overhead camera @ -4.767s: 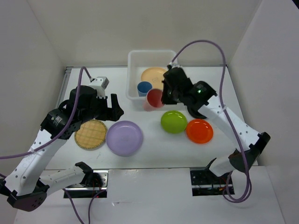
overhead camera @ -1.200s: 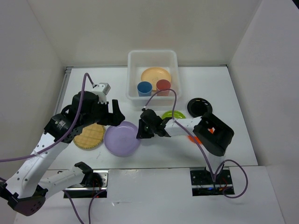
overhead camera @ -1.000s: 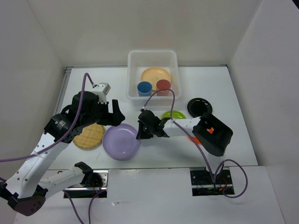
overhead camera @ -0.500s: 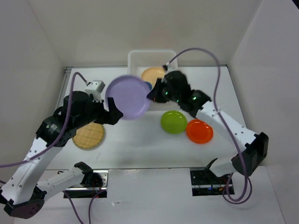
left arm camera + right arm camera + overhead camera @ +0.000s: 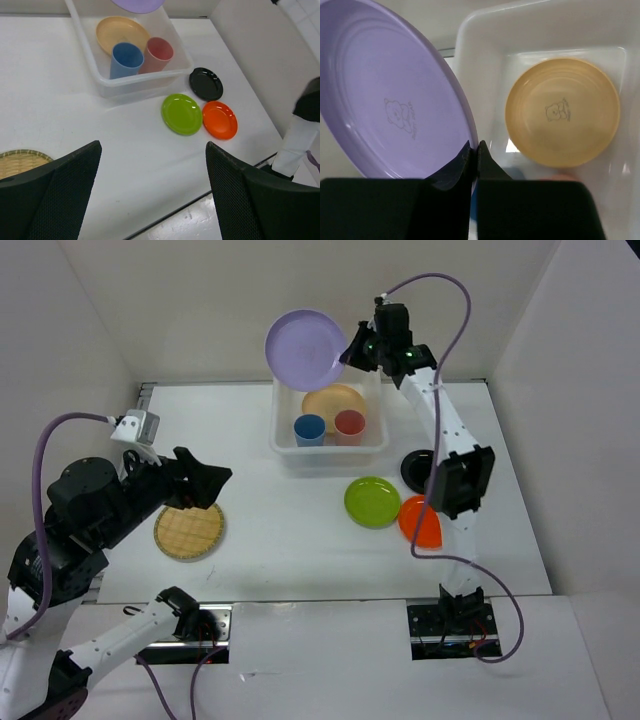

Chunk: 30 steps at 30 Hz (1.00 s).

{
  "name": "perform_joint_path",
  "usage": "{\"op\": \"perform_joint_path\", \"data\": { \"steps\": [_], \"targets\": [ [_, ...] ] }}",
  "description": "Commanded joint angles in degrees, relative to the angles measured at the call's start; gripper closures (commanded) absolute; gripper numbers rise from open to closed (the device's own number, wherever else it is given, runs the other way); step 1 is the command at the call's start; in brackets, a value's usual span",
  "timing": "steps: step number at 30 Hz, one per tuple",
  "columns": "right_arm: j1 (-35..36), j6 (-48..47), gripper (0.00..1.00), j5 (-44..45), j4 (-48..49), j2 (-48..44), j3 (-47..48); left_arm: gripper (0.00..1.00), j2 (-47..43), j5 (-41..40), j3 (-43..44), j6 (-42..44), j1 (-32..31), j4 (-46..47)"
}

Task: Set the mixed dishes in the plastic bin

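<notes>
My right gripper (image 5: 350, 350) is shut on the rim of the lavender plate (image 5: 305, 349) and holds it tilted high above the back left of the plastic bin (image 5: 328, 444); the plate also fills the left of the right wrist view (image 5: 390, 100). The bin (image 5: 480, 45) holds a peach plate (image 5: 333, 400), a blue cup (image 5: 309, 428) and a pink cup (image 5: 349, 425). The woven bamboo plate (image 5: 190, 530) lies at the left. Lime green (image 5: 372, 501), orange (image 5: 420, 521) and black (image 5: 420, 469) plates lie in front of the bin, toward the right. My left gripper (image 5: 152, 165) is open and empty, raised above the table.
White walls enclose the table on three sides. The right arm's base column (image 5: 300, 140) stands at the table's near right edge. The table's front edge (image 5: 200, 200) runs by the arms' bases.
My right gripper has carried the lavender plate from the table up and back to above the bin. My left arm has pulled back to the left and risen.
</notes>
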Motion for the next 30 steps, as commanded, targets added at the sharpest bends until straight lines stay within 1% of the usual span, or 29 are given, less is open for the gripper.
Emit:
{"op": "perform_joint_path", "data": {
  "steps": [1,2,4,5,6,7,8,9,11,12,13,14,15,18,25,27,28,29,30],
  "targets": [
    [-0.84,-1.67,1.0,-0.68,-9.13,10.85,15.86,0.09,0.3,-1.73,1.23,-0.35,0.33,-0.59],
    [-1.45,-1.68,1.0,0.2,-15.33,14.56,27.57,0.09,0.3,-1.73,1.24,0.17,0.33,-0.59],
    [-2.24,-1.68,1.0,-0.84,-23.26,23.52,44.73,0.09,0.3,-1.73,1.24,0.17,0.33,-0.59],
    [-3.11,-0.98,1.0,-3.46,-23.82,25.48,47.43,0.09,0.3,-1.73,1.24,0.17,0.33,-0.59],
    [-4.69,-0.97,1.0,-5.05,-20.26,24.54,37.19,0.09,0.3,-1.73,1.24,0.17,0.33,-0.59],
    [-4.7,-0.97,1.0,-4.11,-21.18,24.53,36.57,0.09,0.3,-1.73,0.71,0.17,0.33,-0.59],
    [-4.7,-1.93,1.0,1.64,-23.28,26.01,42.65,0.09,0.3,-2.25,0.71,0.17,0.33,-0.59],
    [-3.92,-2.64,1.0,3.52,-26.09,31.42,48.63,0.09,0.3,-2.26,0.71,0.17,0.33,-0.59],
    [-4.44,-3.17,1.0,1.8,-27.7,30.95,45.02,0.09,0.3,-2.26,0.71,0.7,0.33,-0.59],
    [-4.44,-3.17,1.0,3.27,-29.09,34.43,48.57,0.09,0.3,-2.26,0.19,0.7,0.33,-0.59],
    [-4.44,-3.78,1.0,3.28,-30.15,34.46,47.56,0.09,0.3,-2.26,0.18,0.7,0.33,-0.59],
    [-4.44,-3.78,1.0,3.98,-30.85,34.46,49.2,0.09,0.3,-1.73,0.18,0.7,0.33,-0.07],
    [-4.44,-3.78,1.0,4.51,-30.86,36.03,48.09,0.09,0.3,-1.73,-0.34,0.7,0.33,-0.06],
    [-4.96,-3.78,1.0,4.51,-31.38,38.32,49.13,0.09,0.3,-1.73,-0.34,0.7,0.33,-0.06],
    [-4.97,-4.4,0.99,6.35,-31.91,40.87,49.13,0.09,0.3,-1.73,-0.34,0.17,0.33,-0.06],
    [-4.97,-4.92,0.96,6.88,-31.92,40.88,49.13,0.09,0.3,-1.73,-0.34,0.17,0.33,-0.06],
    [-4.97,-4.93,0.92,6.88,-31.92,40.88,49.13,0.09,0.83,-1.73,-0.34,0.17,0.33,-0.06],
    [-4.97,-4.93,0.84,6.88,-31.92,40.88,49.13,0.09,0.83,-1.73,-0.34,0.17,0.33,-0.06],
    [-4.97,-4.93,0.78,6.88,-31.92,40.88,49.13,0.09,0.83,-1.73,-0.34,0.17,0.33,-0.06]
  ]
}}
